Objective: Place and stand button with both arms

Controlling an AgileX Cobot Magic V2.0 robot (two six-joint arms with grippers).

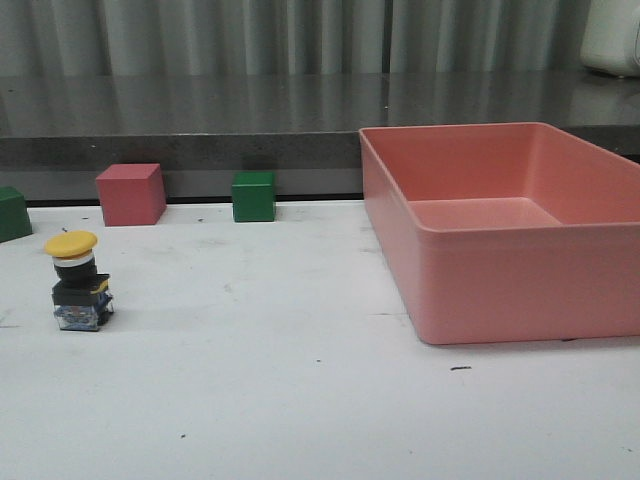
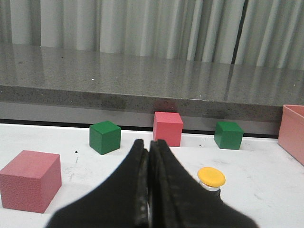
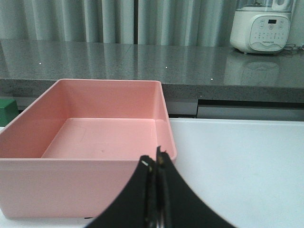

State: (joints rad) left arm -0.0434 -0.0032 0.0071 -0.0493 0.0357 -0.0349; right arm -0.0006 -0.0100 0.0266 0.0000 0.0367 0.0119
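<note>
The button [image 1: 78,280] stands upright on the white table at the left, yellow cap on top, black-blue base below. In the left wrist view its yellow cap [image 2: 211,176] shows just beyond my left gripper [image 2: 148,145], whose fingers are pressed together and empty; the fingers hide the button's base. My right gripper [image 3: 155,159] is shut and empty, in front of the near wall of the pink bin [image 3: 71,183]. Neither gripper shows in the front view.
A large pink bin [image 1: 500,290] fills the right of the table. At the back stand a pink cube [image 1: 130,194], a green cube [image 1: 253,196] and another green cube [image 1: 12,213]. A bigger pink cube [image 2: 29,180] sits left of my left gripper. A white appliance [image 3: 260,26] stands on the counter.
</note>
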